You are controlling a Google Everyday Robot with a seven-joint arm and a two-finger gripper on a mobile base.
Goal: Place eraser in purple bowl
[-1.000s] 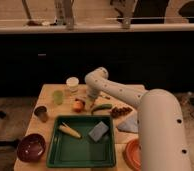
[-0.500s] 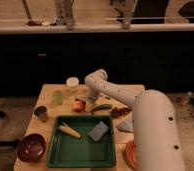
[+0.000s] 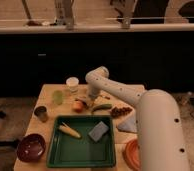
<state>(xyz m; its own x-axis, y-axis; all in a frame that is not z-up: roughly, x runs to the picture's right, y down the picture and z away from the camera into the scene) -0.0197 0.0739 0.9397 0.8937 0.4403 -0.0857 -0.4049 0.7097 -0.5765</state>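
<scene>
One table (image 3: 49, 93) of pale wood carries everything. There are two bowls: the purple bowl (image 3: 31, 147) at the near left corner and an orange bowl (image 3: 130, 153) at the near right, partly hidden behind the arm. There are three cups, all on the left half: a white cup (image 3: 72, 83) farthest back, a green cup (image 3: 58, 97) just nearer and left of it, and a small dark cup (image 3: 41, 113) nearer again, at the left edge. One green tray (image 3: 81, 158) lies in the near middle. It holds two things, well apart from each other: one corn cob (image 3: 69, 131) on the left and one blue-grey pad (image 3: 98, 131) on the right. Beyond the tray lie one orange-red thing (image 3: 78, 105), one green oblong thing (image 3: 102, 106) and one dark reddish cluster (image 3: 121, 110). One pale cloth-like piece (image 3: 126, 125) sits right of the tray.

The eraser (image 3: 84, 102) shows only as a small pale tan bit on the table, just beyond the tray's far edge and touching or just beside the orange-red thing. Its shape and darker face cannot be made out. It is well apart from the purple bowl, which looks round, shallow, glossy and dark maroon, with nothing seen in it.

One white arm (image 3: 155, 127) rises from the near right, bends over the far middle of the table and points down. The gripper (image 3: 88, 99) is low over the table at the eraser, between the orange-red thing and the green oblong thing. It is partly open and closing; whether it is grasping the eraser cannot be told, nor whether it touches it.
</scene>
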